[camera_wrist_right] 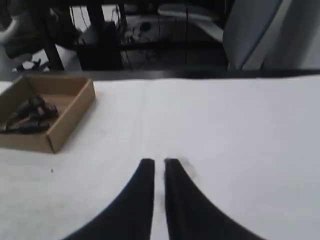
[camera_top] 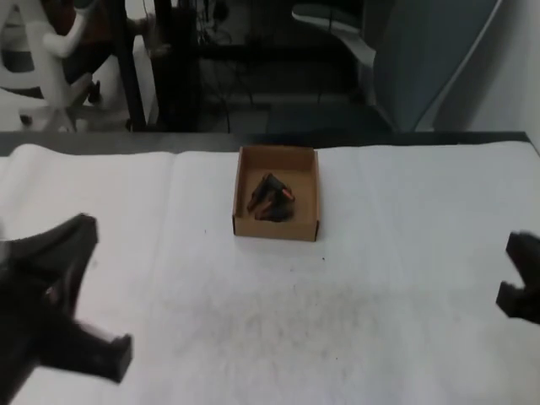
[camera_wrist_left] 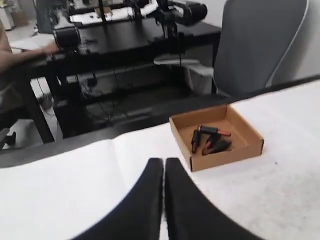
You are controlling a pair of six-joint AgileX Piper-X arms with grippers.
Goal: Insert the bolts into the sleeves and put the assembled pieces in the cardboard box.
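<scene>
Left claw: black two-finger left gripper (camera_wrist_left: 163, 164), fingers pressed shut, empty, at near left.
Right claw: black right gripper (camera_wrist_right: 159, 164), fingers almost touching, empty, near right.
Box: shallow brown cardboard box (camera_top: 276, 224), centred on the white-covered bench (camera_top: 380, 278), ahead between both grippers, well apart.
Pieces: dark red-tipped assembled pieces (camera_wrist_left: 210, 140) lying flat, heaped inside it.
Call: left gripper looks nearer; task seems finished.

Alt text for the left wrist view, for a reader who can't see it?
A cardboard box holding a few dark pieces sits on the white bench, beyond the left gripper, which is shut and empty. Behind the bench stand a black desk and a grey chair.
</scene>
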